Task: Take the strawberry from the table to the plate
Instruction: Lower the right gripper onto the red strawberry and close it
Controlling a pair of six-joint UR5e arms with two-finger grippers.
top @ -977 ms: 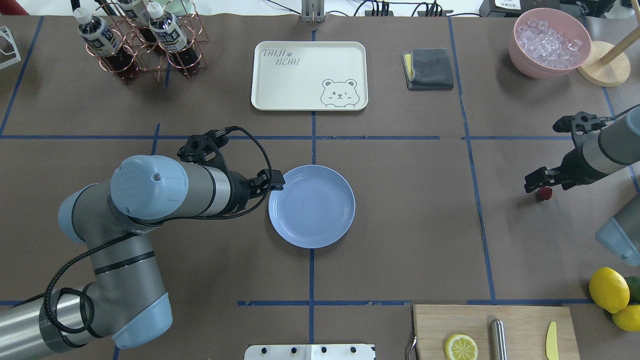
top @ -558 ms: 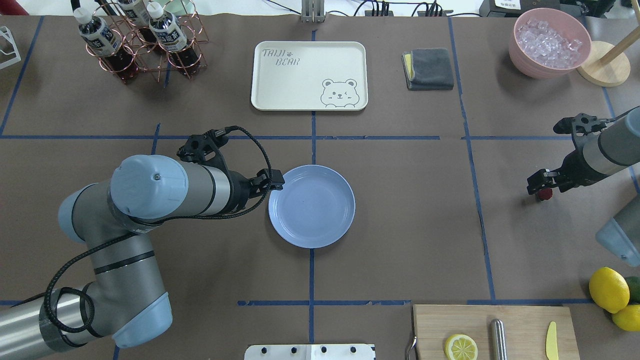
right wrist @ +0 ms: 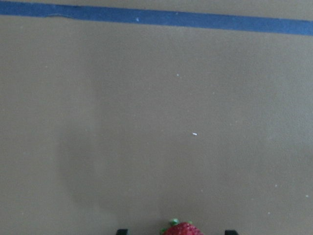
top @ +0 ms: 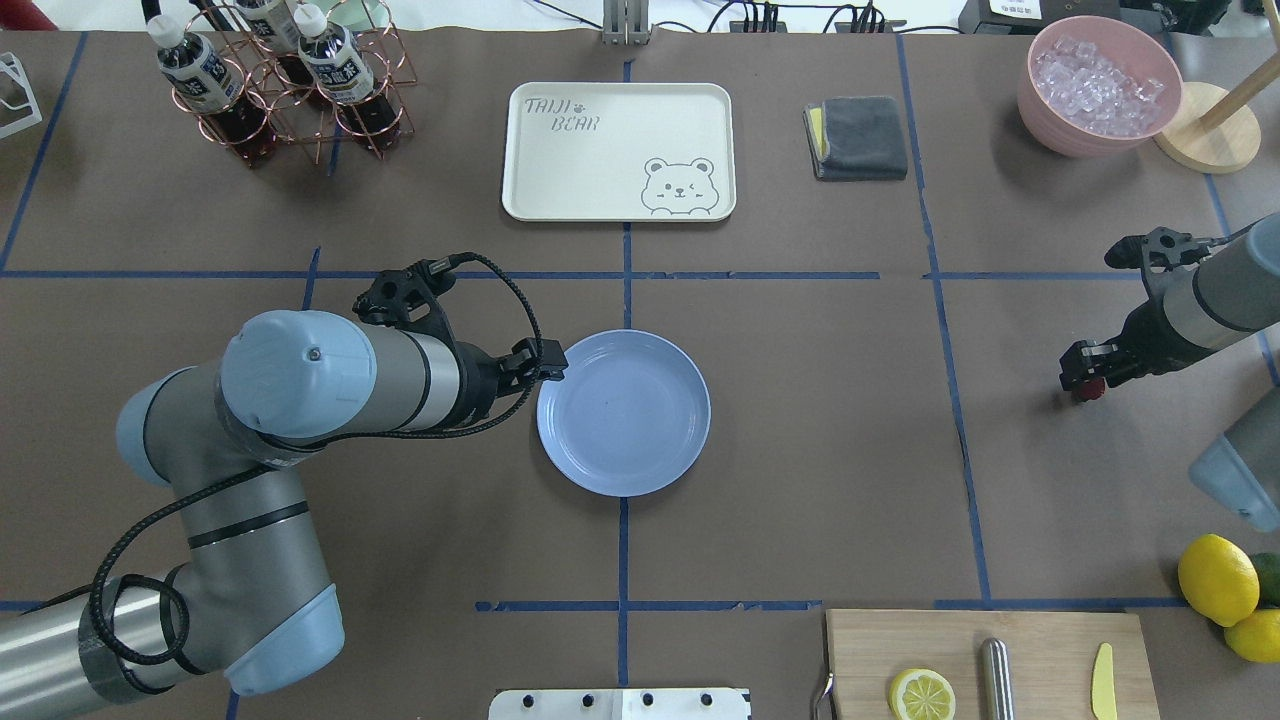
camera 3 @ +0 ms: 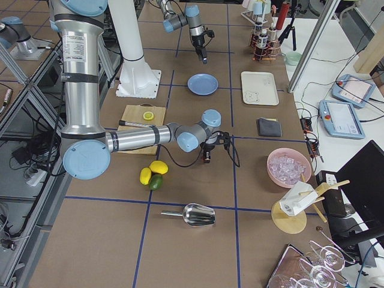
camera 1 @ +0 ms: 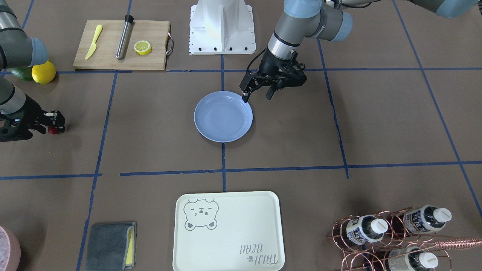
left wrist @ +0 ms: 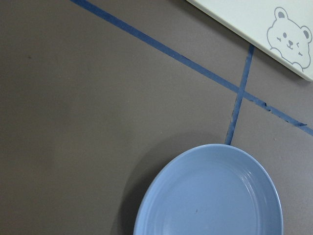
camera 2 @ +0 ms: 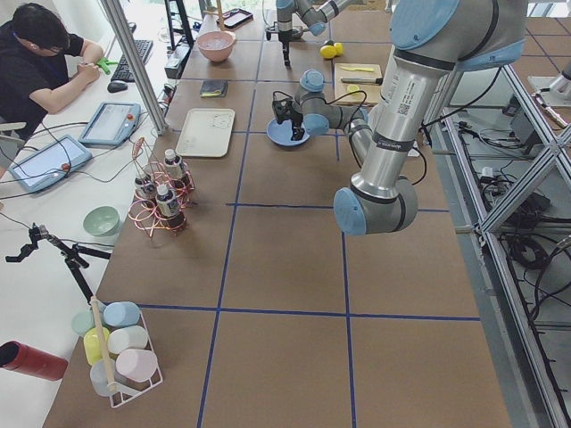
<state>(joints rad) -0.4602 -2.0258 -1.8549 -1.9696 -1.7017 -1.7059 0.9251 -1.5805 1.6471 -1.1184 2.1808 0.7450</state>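
The strawberry (top: 1089,391), tiny and dark red, lies on the brown-paper table (top: 800,450) at the far right. My right gripper (top: 1083,377) is down over it, closing. In the right wrist view the strawberry (right wrist: 183,229) sits between the two fingertips (right wrist: 122,231) with a gap on each side. The light blue plate (top: 623,412) rests empty at the table's middle. My left gripper (camera 1: 257,97) hangs open and empty beside the plate's (camera 1: 223,116) rim on the robot's left.
A cream bear tray (top: 618,150), a folded grey cloth (top: 857,137), a pink bowl of ice (top: 1098,85) and a copper bottle rack (top: 280,80) line the far side. A cutting board (top: 985,660) and lemons (top: 1217,578) sit near the right arm.
My right gripper has shifted slightly to the right and settled closer over the strawberry. The left arm and the plate have not moved.
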